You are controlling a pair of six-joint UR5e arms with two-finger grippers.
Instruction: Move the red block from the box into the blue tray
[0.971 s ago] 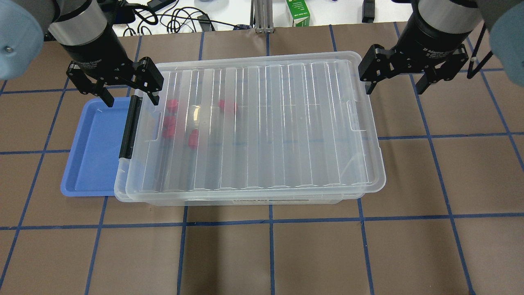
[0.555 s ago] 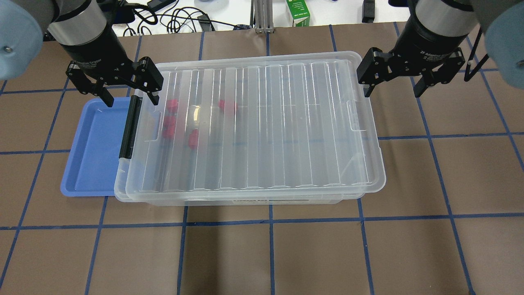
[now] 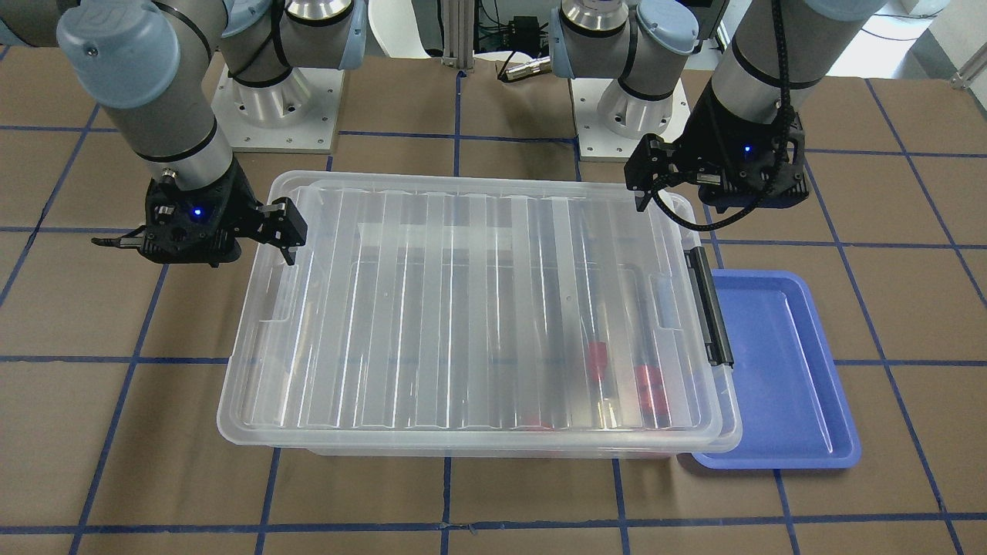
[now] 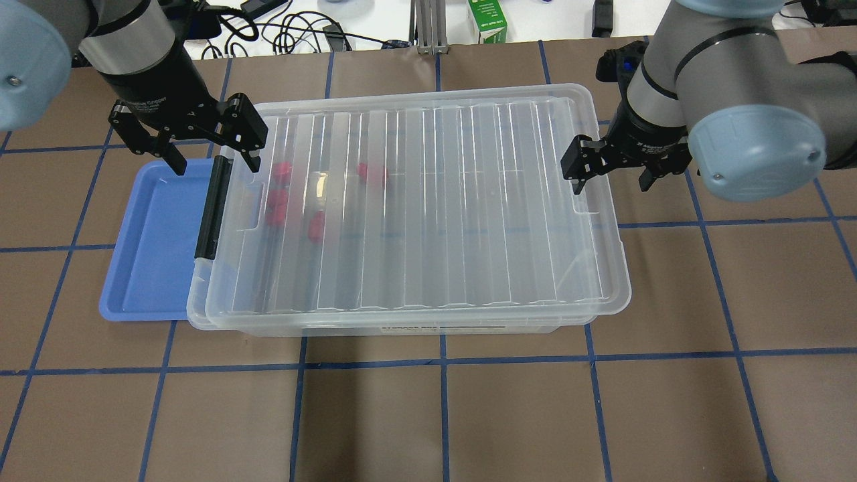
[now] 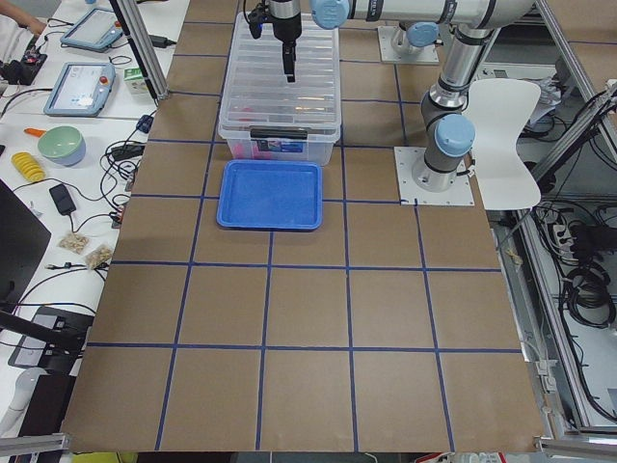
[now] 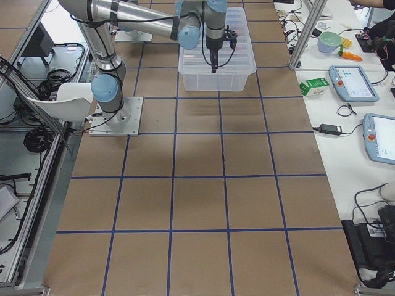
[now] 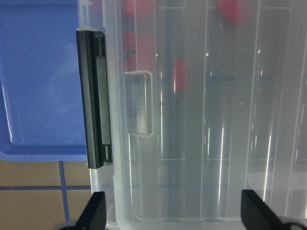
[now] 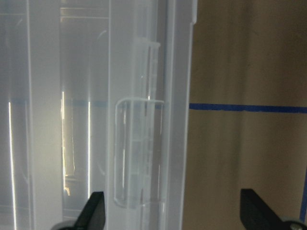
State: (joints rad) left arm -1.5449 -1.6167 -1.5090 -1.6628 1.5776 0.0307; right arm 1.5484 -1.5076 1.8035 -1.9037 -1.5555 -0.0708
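Robotics lab — teach pendants (image 6: pixel 353 83), cable tangles (image 5: pixel 581 285), taped-grid table (image 4: pixel 442 415).

Red block (image 4: pixel 313 226) inside lidded box (image 4: pixel 469 201)

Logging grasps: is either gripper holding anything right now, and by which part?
Nothing is held. The left gripper and right gripper both hover open over the ends of the box.

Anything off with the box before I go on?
The box has a black latch bar only at the end by the blue tray; the end by the right gripper shows a bare clear tab. Nothing looks spilled or broken.
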